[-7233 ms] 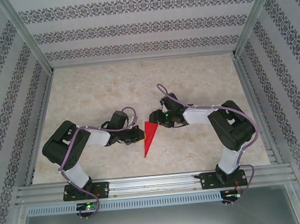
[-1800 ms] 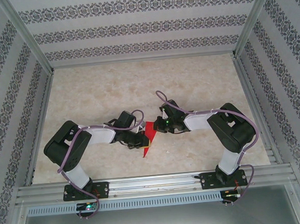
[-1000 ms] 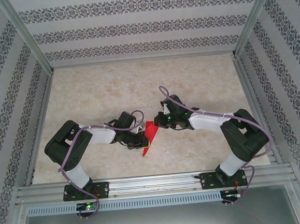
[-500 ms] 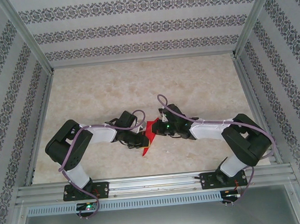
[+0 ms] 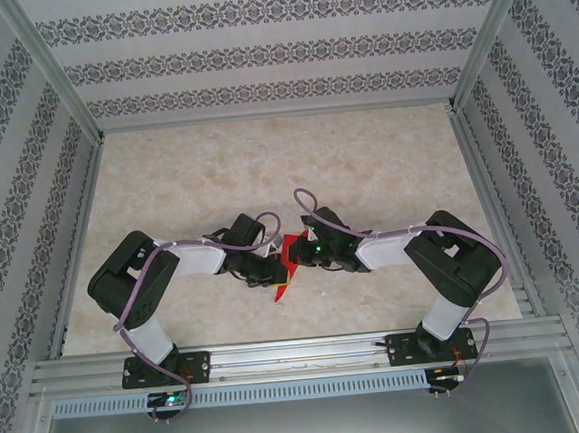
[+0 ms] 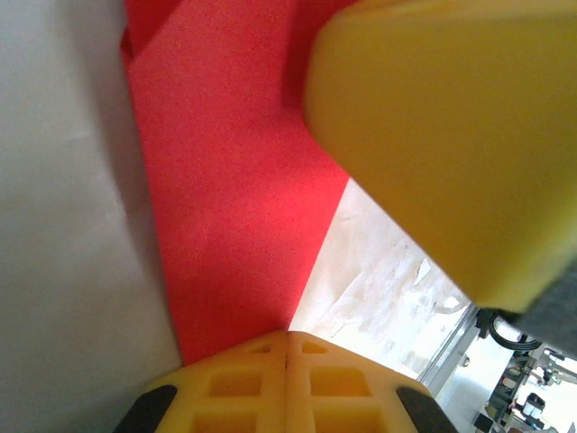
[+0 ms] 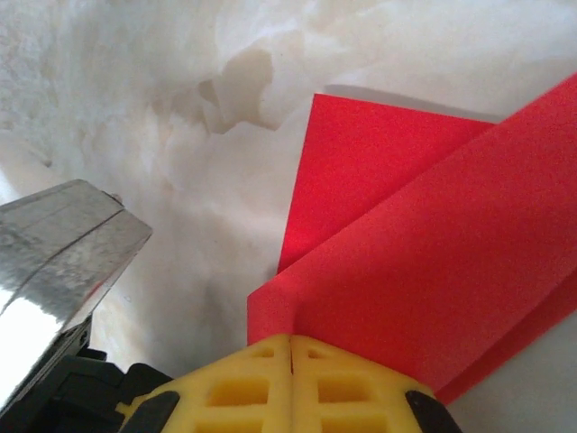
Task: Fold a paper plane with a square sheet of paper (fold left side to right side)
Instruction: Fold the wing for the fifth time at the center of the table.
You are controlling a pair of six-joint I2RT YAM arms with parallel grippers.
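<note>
- Left gripper [image 5: 271,271]: jaws fully closed, tips touching the narrow, pointed, bright red folded paper plane [image 5: 283,289]; whether it pinches the paper cannot be told.
- Right gripper [image 5: 303,257]: jaws closed, tips on the raised upper flap.
- Paper plane: directly between both tips, long axis running crosswise to them, nose toward the bases; both arms equally near.
</note>
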